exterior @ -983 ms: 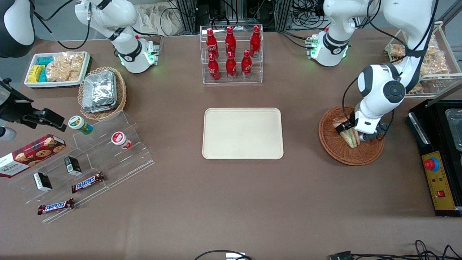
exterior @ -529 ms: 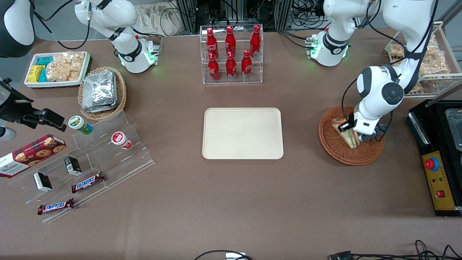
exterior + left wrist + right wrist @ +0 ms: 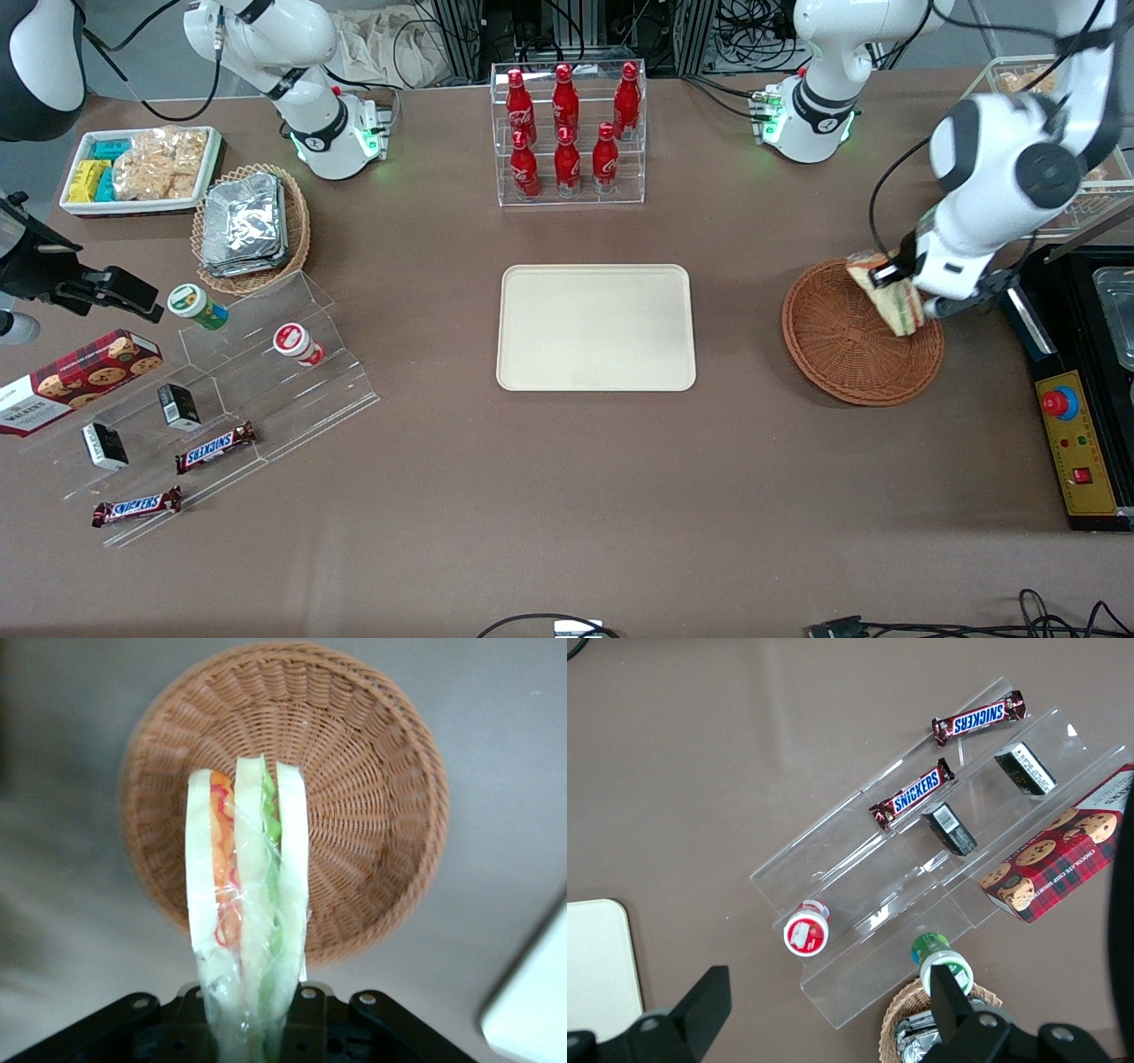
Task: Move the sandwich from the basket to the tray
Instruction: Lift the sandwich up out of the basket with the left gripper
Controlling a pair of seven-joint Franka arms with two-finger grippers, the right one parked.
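Clearly the gripper [image 3: 897, 299] is clenched on the sandwich [image 3: 889, 292], which hangs in the air above the wicker basket [image 3: 842, 350], over the part of its rim toward the working arm's end of the table. In the wrist view the sandwich [image 3: 248, 912] stands out lengthwise from the gripper, its narrow end gripped and its wide end free, w/ the empty basket [image 3: 372, 815] below it.

Handling, as a judgement: it's a light wedge, three slices of soft white bread w/ orange, red and green filling, in clear film. Soft means it squashes under a hard pinch, and the film is prob. slippery, so a loose pinch could let it slide. The layers run edge-on between the fingers (so the squeeze seems to press the flat bread faces together, which is the sensible way; pinching along the cut edges would likely push filling out). The hold sits at the narrow end, and the free end may sag or swing.

The cream-beige tray [image 3: 595, 328] lies well apart, toward the table's middle, w/ nothing on it.
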